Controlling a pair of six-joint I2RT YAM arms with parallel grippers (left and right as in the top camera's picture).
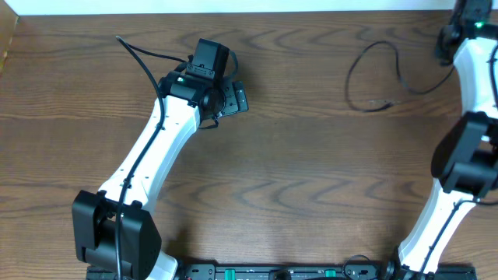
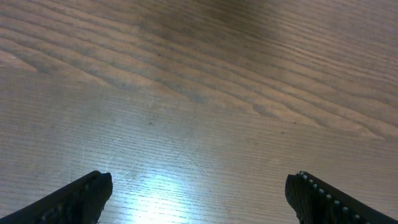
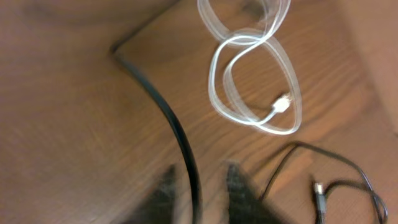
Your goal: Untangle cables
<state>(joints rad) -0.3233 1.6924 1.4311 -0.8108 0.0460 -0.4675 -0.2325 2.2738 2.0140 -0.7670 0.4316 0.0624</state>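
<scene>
A black cable (image 1: 372,76) lies in a loose loop at the table's back right and runs toward my right gripper (image 1: 455,35), which sits at the frame's top right edge. In the right wrist view this black cable (image 3: 166,115) passes between my right gripper's (image 3: 199,183) blurred fingers, which stand slightly apart with a gap on each side of it. A white cable (image 3: 255,81) lies coiled beyond, its plug resting on the wood. A thinner black cord with a plug (image 3: 320,193) lies to the right. My left gripper (image 1: 233,99) (image 2: 199,186) is wide open over bare wood.
The wooden table (image 1: 296,179) stretches between the two arms. The left arm's own thick black cable (image 1: 136,54) arcs over the back left. A pale wall edge (image 1: 233,6) runs along the back. The arm bases stand at the front edge.
</scene>
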